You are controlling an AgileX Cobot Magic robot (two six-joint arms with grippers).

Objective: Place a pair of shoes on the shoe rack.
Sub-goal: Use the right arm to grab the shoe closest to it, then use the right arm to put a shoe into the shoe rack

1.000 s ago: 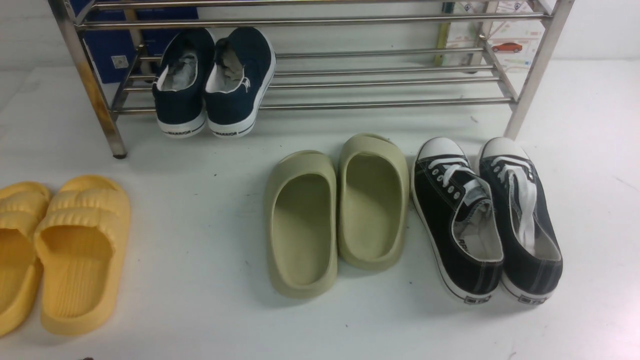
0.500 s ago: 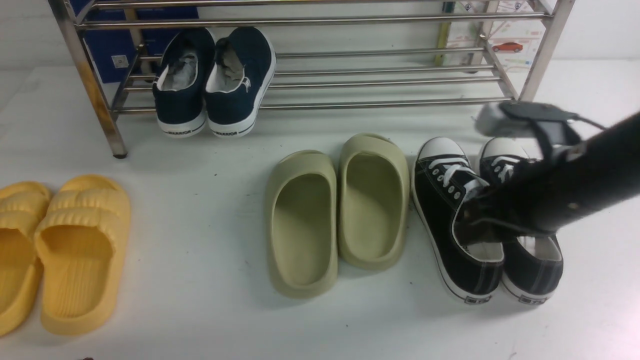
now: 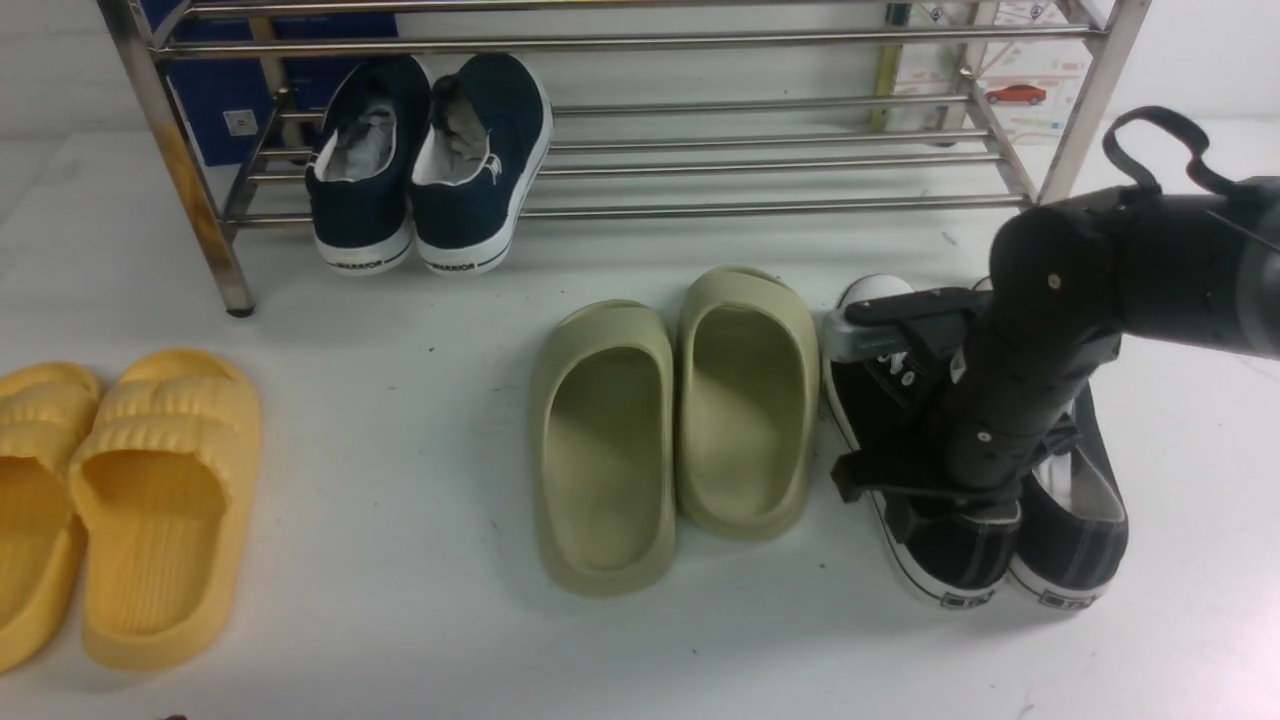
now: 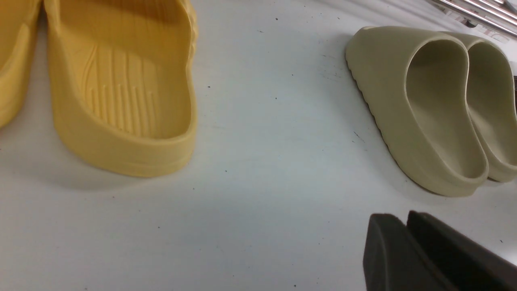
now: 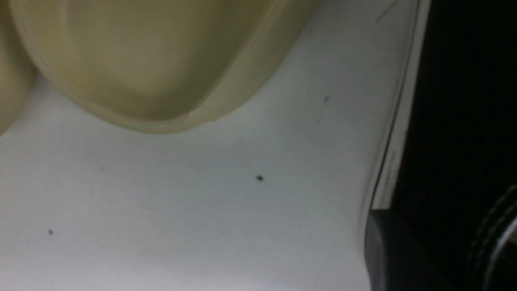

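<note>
Right arm [image 3: 1050, 330] has swung in from the right since the previous frame and now stands over the sneakers [image 3: 1075, 545], its wrist pointing down at the heel end of the left one.

Sneakers: both on the white surface [image 3: 400, 400], side by side, toes toward the rack [image 3: 700, 210]. They sit in front of the rack's right post, not on it. Heels and part of the right shoe show in the front view; the arm covers the rest.

Right gripper [image 3: 945, 500]: low at the left sneaker's opening. Its tips are hidden by the wrist in the front view, and the right wrist view shows only a dark blur beside a white edge. Opening width and any hold on the shoe: cannot tell.

Green slippers [image 3: 675, 420]: just left of the sneakers, heels toward the camera.

Navy shoes [image 3: 430, 160]: on the lower rails at the rack's left end, heels hanging over the front rail.

Yellow slippers [image 3: 130, 500]: far left, well apart from the rest.

Left gripper [image 4: 405, 226]: seen in the left wrist view only, fingers pressed together with nothing between them, above bare surface nearer the camera than the yellow and green slippers.
</note>
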